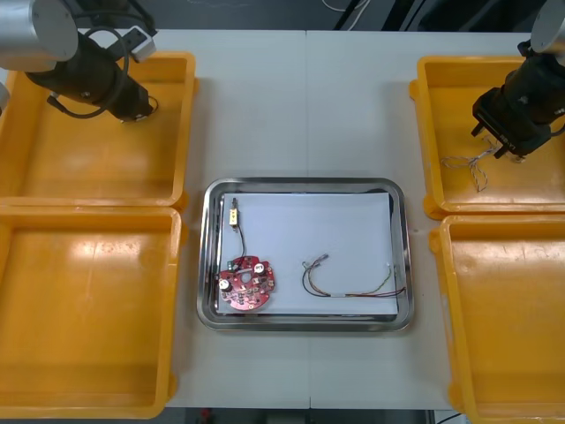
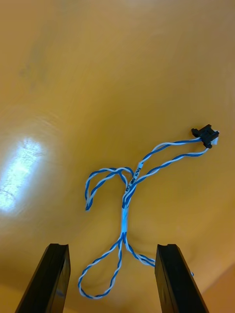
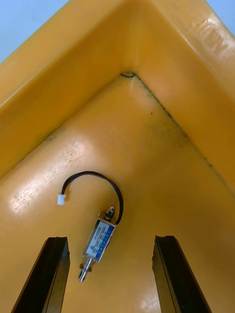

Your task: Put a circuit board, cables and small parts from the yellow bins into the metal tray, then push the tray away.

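My right gripper [image 2: 111, 279] hangs open over the far right yellow bin [image 1: 425, 132]. A twisted blue and white cable [image 2: 125, 205] lies on the bin floor, its near loop between the fingers [image 2: 175, 279]; the same cable [image 1: 472, 164] sits just below the right gripper [image 1: 496, 143]. My left gripper [image 3: 110, 275] is open low in the far left bin [image 1: 53, 168]. A small metal part [image 3: 99, 240] with a black cable lies between its fingers, untouched. The metal tray [image 1: 402, 256], white inside, holds a red circuit board [image 1: 247, 284], a small metal part [image 1: 234, 215] on a black cable and a red and yellow cable [image 1: 353, 287].
The near left bin [image 1: 88, 309] and near right bin [image 1: 512, 327] flank the tray. The left gripper [image 1: 139, 111] sits near the far right corner of its bin, close to the bin walls [image 3: 147, 58]. Bare table lies beyond the tray.
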Robot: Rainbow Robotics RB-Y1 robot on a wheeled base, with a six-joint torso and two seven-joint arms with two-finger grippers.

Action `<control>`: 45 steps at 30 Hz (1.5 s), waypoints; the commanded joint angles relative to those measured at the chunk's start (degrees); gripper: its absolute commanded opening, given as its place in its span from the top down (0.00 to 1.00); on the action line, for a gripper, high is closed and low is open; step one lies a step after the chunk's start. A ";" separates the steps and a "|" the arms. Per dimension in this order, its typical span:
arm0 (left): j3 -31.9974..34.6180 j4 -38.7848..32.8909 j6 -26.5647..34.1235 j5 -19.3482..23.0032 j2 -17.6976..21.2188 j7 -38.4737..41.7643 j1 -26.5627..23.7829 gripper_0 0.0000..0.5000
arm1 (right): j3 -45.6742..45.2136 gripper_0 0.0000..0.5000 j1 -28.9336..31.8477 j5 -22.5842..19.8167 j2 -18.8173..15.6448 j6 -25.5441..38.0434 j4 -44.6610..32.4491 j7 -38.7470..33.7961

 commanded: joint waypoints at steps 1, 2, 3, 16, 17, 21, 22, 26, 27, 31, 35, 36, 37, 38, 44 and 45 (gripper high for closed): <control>-1.14 1.61 -3.68 -1.01 -1.89 -8.38 -0.62 0.00 | -0.82 0.00 -2.90 0.72 0.63 -1.82 1.84 0.20; -1.93 1.78 -4.73 -1.18 -1.89 -8.56 -0.62 0.00 | -0.82 0.00 -2.82 0.72 0.80 -1.82 1.84 0.20; -2.45 1.96 -5.26 -1.18 -1.89 -8.64 -0.62 0.00 | -0.82 0.00 -2.82 0.72 0.80 -1.91 1.84 0.11; -5.53 5.39 -9.04 -2.06 -2.32 -9.35 -0.62 0.00 | -0.82 0.00 -0.62 -0.34 1.07 -6.13 1.84 -0.86; -5.53 5.39 -9.04 -2.06 -2.32 -9.35 -0.62 0.00 | -0.82 0.00 -0.62 -0.34 1.07 -6.13 1.84 -0.86; -5.53 6.62 -9.13 -2.15 -2.76 -9.61 -0.62 0.00 | -0.82 0.00 0.87 -1.66 1.07 -7.54 1.84 -0.94; -5.53 6.79 -9.30 -2.15 -2.76 -9.61 -0.54 0.00 | -0.82 0.00 0.96 -1.83 1.07 -7.62 1.84 -0.86; -5.53 7.41 -9.48 -1.97 -3.12 -9.61 -0.62 0.00 | -0.82 0.00 1.75 -2.89 1.07 -7.80 1.84 -0.86; -5.53 7.41 -9.48 -2.06 -3.20 -9.70 -0.62 0.19 | -0.82 0.00 1.93 -3.24 1.07 -7.89 1.84 -0.77; -5.53 7.41 -9.48 -1.97 -3.20 -9.70 -0.54 1.00 | -0.82 0.00 2.72 -3.59 1.07 -8.68 1.84 -0.68; -5.53 7.67 -9.48 -1.71 -3.20 -9.70 -0.54 1.00 | -0.74 0.00 3.60 -4.65 1.07 -9.82 1.84 -0.42; -5.53 7.67 -9.48 -1.62 -3.12 -9.70 -0.54 1.00 | -0.74 0.00 4.13 -5.17 1.07 -10.52 1.84 -0.42; -5.53 7.76 -9.39 -1.53 -3.20 -9.70 -0.54 1.00 | -0.74 0.00 4.30 -5.44 1.15 -10.88 1.84 -0.33; -5.53 7.67 -9.48 -1.53 -3.12 -9.61 -0.54 1.00 | -0.65 0.00 4.74 -5.88 1.07 -11.58 1.84 -0.15; -5.53 7.15 -9.30 -2.32 -2.85 -9.43 -0.54 1.00 | 0.14 0.00 5.80 -6.76 1.07 -13.16 1.84 0.20; -5.53 6.97 -9.13 -2.41 -2.76 -9.43 -0.54 1.00 | 0.23 0.00 5.88 -6.84 1.07 -13.25 1.84 0.20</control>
